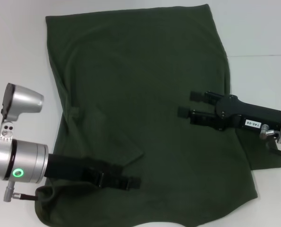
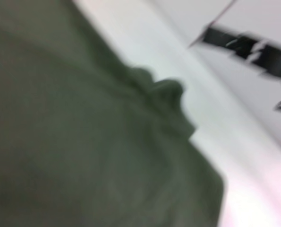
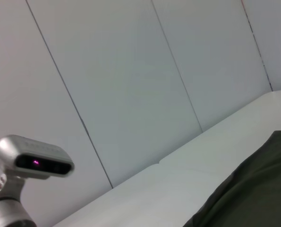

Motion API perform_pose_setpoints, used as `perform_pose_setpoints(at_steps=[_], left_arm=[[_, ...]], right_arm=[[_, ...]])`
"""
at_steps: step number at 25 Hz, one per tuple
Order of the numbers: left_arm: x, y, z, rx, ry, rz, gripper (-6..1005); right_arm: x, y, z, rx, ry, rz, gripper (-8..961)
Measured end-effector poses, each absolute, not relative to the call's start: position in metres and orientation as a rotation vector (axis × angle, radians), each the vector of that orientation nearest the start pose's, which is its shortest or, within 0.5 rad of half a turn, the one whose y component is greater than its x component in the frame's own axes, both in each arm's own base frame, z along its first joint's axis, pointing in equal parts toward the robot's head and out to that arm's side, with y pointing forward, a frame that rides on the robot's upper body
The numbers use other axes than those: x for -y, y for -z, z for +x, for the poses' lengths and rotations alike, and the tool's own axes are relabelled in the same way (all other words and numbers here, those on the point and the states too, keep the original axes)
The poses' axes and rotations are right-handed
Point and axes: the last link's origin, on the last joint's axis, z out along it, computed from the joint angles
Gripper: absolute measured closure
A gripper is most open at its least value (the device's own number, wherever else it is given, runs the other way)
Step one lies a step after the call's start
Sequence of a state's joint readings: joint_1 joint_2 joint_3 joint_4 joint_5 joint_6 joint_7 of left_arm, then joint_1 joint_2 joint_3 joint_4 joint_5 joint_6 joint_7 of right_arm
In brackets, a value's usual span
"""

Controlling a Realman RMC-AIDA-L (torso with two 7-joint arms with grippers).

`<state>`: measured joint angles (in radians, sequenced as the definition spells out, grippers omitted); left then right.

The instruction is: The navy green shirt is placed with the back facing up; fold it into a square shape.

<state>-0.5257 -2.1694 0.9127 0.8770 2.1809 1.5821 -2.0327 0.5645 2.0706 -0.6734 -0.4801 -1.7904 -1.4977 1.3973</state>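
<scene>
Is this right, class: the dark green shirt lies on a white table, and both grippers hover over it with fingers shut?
Not quite. The head view shows the right gripper open above the shirt; the left gripper is open too. The table is white.

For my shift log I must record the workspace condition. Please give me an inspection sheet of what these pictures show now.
Surface: white table, bare around the cloth.
Job's things: large dark olive-green fabric shirt, plain side up, spread mostly flat; a fold ridge near the left fingers, lower left edge bunched.
Clutter: nothing seen.
Grippers: left gripper low over the shirt's lower left, fingers open; right gripper above the shirt's right side, fingers open.
Cables: thin cable at the right wrist.
Surroundings: pale panelled wall.
</scene>
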Motion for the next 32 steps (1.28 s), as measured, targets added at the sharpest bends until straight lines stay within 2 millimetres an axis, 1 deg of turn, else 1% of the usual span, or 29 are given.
perform_pose_setpoints(at_steps=[3, 5, 6, 7, 8, 9, 10, 11, 12, 13, 15, 18, 23, 27, 32], left_arm=[[-0.313, 0.03, -0.222, 1.179, 0.529, -2.885, 122], [-0.314, 0.025, -0.217, 1.053, 0.632, -2.899, 122], [-0.316, 0.024, -0.216, 0.958, 0.693, -2.892, 122], [-0.316, 0.024, -0.216, 0.958, 0.693, -2.892, 122], [-0.317, 0.025, -0.215, 0.862, 0.756, -2.877, 121], [-0.317, 0.025, -0.215, 0.862, 0.756, -2.877, 121], [-0.317, 0.026, -0.214, 0.802, 0.796, -2.866, 120], [-0.317, 0.026, -0.214, 0.802, 0.796, -2.866, 120], [-0.318, 0.027, -0.214, 0.749, 0.836, -2.853, 119], [-0.317, 0.029, -0.213, 0.652, 0.914, -2.827, 119], [-0.315, 0.031, -0.213, 0.569, 0.963, -2.802, 118], [-0.312, 0.036, -0.215, 0.442, 0.981, -2.789, 118], [-0.309, 0.048, -0.219, 0.362, 0.895, -2.831, 122], [-0.306, 0.053, -0.225, 0.334, 0.804, -2.876, 123], [-0.306, 0.055, -0.229, 0.267, 0.758, -2.875, 122]], right_arm=[[-0.343, 0.006, 0.251, -0.835, -0.998, -2.546, 37], [-0.346, 0.0, 0.251, -0.874, -1.001, -2.538, 36], [-0.347, -0.004, 0.251, -0.899, -1.0, -2.532, 36], [-0.348, -0.007, 0.252, -0.922, -0.998, -2.525, 36], [-0.35, -0.016, 0.254, -0.98, -0.991, -2.505, 36], [-0.35, -0.019, 0.255, -1.014, -0.988, -2.495, 36], [-0.35, -0.019, 0.255, -1.014, -0.988, -2.495, 37], [-0.35, -0.023, 0.256, -1.04, -0.984, -2.484, 37], [-0.351, -0.028, 0.259, -1.087, -0.98, -2.466, 37], [-0.351, -0.031, 0.261, -1.121, -0.977, -2.452, 37], [-0.351, -0.04, 0.267, -1.197, -0.966, -2.411, 37], [-0.352, -0.053, 0.278, -1.31, -0.93, -2.345, 37], [-0.352, -0.068, 0.297, -1.458, -0.838, -2.236, 36], [-0.352, -0.075, 0.31, -1.532, -0.812, -2.144, 36], [-0.351, -0.078, 0.321, -1.585, -0.767, -2.087, 37]])
